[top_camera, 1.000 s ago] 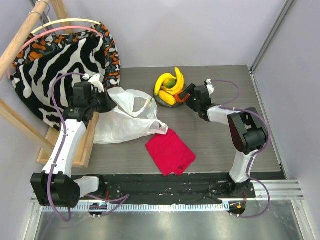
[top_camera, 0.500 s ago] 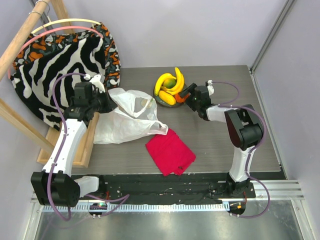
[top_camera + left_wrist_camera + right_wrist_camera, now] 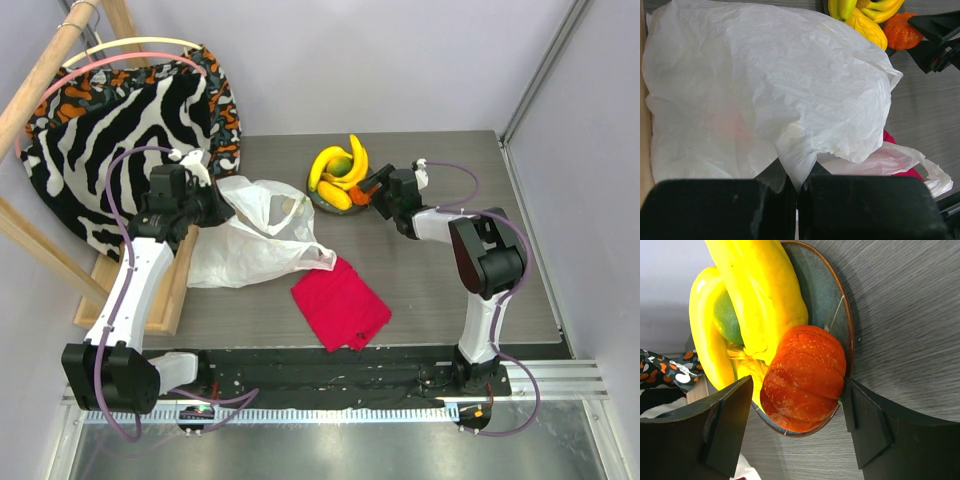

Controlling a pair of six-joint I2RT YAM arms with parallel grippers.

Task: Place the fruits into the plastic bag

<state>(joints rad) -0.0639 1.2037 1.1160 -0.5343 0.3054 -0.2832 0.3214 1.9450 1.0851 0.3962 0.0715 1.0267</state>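
The fruits lie on a dark round plate (image 3: 322,204): yellow bananas (image 3: 356,160), a green fruit (image 3: 341,166) and a red-orange round fruit (image 3: 804,377). My right gripper (image 3: 366,187) is open, its fingers either side of the red-orange fruit, the right finger (image 3: 867,427) close to it and the left finger (image 3: 722,422) apart. The white plastic bag (image 3: 255,235) lies crumpled left of the plate. My left gripper (image 3: 215,205) is shut on a pinch of the bag's film (image 3: 799,162).
A red folded cloth (image 3: 340,301) lies in front of the bag. A zebra-striped fabric (image 3: 120,120) on a wooden frame stands at the back left. Grey walls close the back and right sides.
My right gripper has crept a little left toward the plate, bringing its open fingers around the red-orange fruit. The left gripper and the bag have not moved.
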